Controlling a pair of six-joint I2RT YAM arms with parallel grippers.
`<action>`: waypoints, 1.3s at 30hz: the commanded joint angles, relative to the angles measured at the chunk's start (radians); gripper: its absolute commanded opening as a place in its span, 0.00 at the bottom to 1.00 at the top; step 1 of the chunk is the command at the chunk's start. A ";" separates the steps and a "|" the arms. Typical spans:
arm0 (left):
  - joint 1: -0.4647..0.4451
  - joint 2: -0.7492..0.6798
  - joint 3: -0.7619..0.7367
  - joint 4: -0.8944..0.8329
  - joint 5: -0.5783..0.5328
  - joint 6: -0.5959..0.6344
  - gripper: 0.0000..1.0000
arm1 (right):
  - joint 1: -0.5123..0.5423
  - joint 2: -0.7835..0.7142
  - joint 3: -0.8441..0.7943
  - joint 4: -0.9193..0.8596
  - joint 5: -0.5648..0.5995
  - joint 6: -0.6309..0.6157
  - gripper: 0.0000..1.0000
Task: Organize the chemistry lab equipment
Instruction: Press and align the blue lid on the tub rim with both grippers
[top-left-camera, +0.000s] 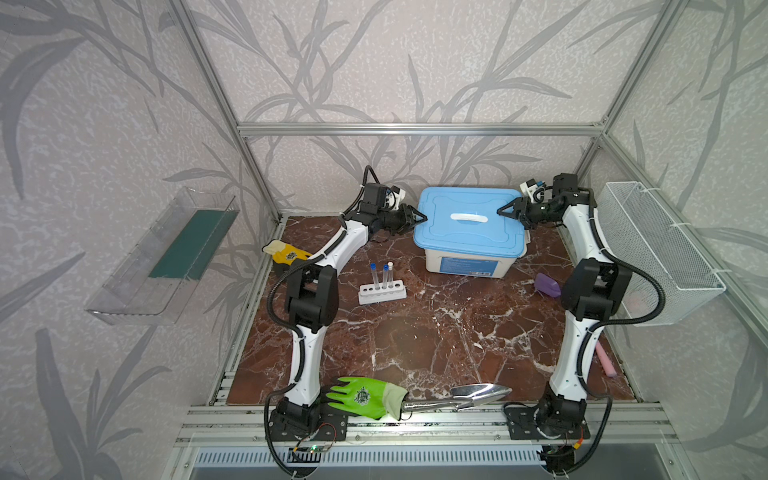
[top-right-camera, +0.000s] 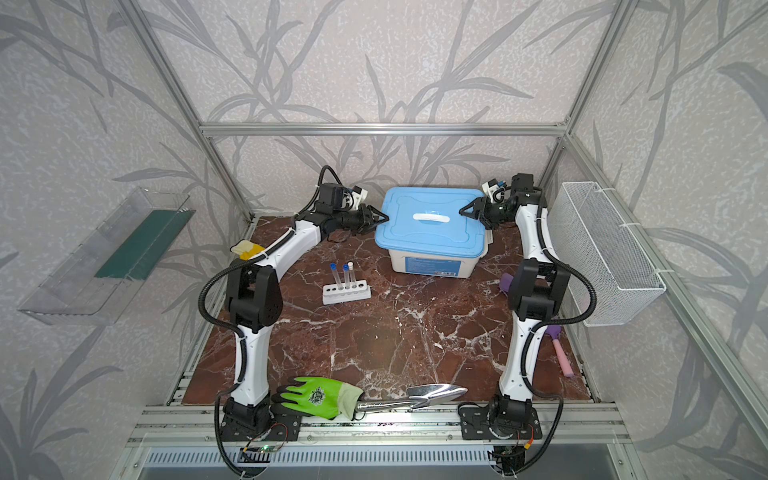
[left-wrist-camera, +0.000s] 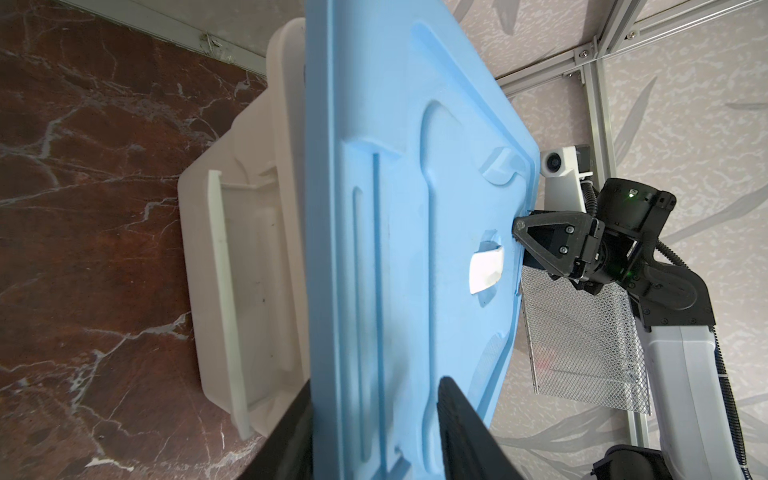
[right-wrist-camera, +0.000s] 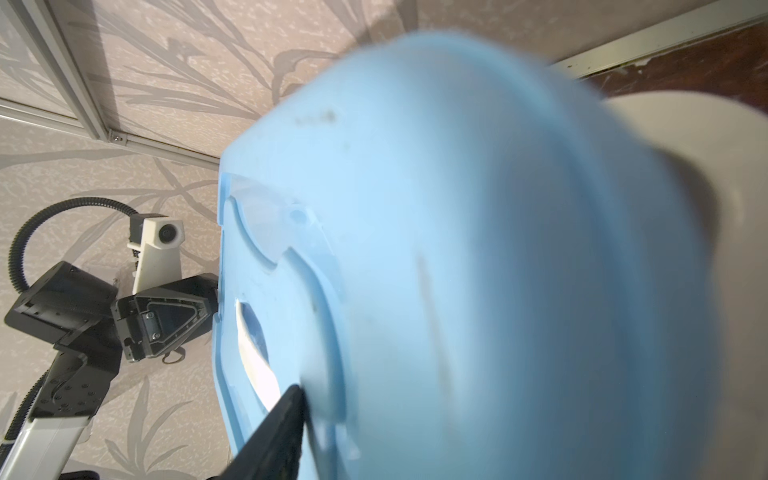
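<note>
L hand (top-left-camera: 422, 220) clamped on lid (top-left-camera: 469, 232) edge. R hand (top-left-camera: 505, 216) at opp. edge, grip unclear (blurred wrist view). Two-ended hold = level lid over box (top-left-camera: 469, 264), prob. for setting it on.

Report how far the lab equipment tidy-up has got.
Done: three capped test tubes stand in the white rack. In hand: the left end effector grips one end of the blue lid on the white bin; the right end effector is at the opposite end, grip unclear. Remaining: spare rack holes are empty, and a purple item lies by the right arm.
</note>
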 joint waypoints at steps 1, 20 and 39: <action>-0.039 -0.010 0.069 0.025 0.048 0.019 0.45 | 0.011 0.012 0.023 0.018 0.071 -0.011 0.60; -0.043 0.021 0.092 0.003 0.041 0.038 0.45 | 0.011 0.016 0.021 0.081 0.118 -0.004 0.75; -0.023 0.008 0.055 0.028 0.038 0.035 0.46 | 0.021 -0.065 -0.127 0.248 0.145 0.014 0.97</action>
